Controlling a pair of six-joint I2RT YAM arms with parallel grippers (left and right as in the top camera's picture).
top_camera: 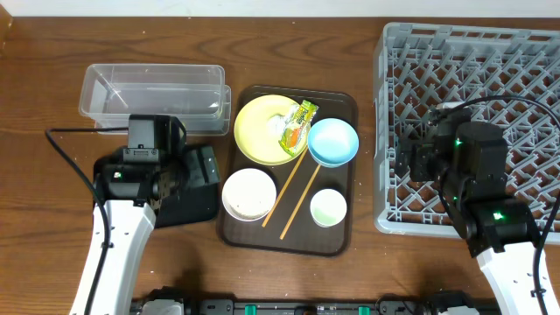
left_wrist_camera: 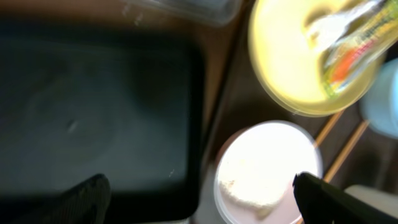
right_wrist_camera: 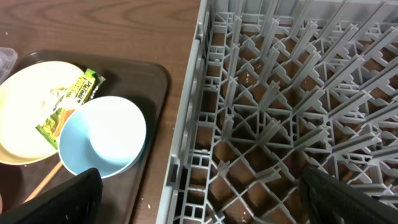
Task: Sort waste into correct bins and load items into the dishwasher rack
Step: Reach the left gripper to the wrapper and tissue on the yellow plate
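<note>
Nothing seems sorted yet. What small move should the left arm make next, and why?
Probably ease the left gripper rightward and away over the yellow plate. Its jaws stand open and empty, it hovers at the edge of the black tray, and the plate nearby holds a wrapper, which likely must be taken off before the plate goes in the rack.

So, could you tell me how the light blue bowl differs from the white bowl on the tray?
The light blue bowl is empty; the white bowl holds whitish food bits. The blue bowl sits at the far right of the brown tray, the white bowl at the near left. Both are round and stand upright.
</note>
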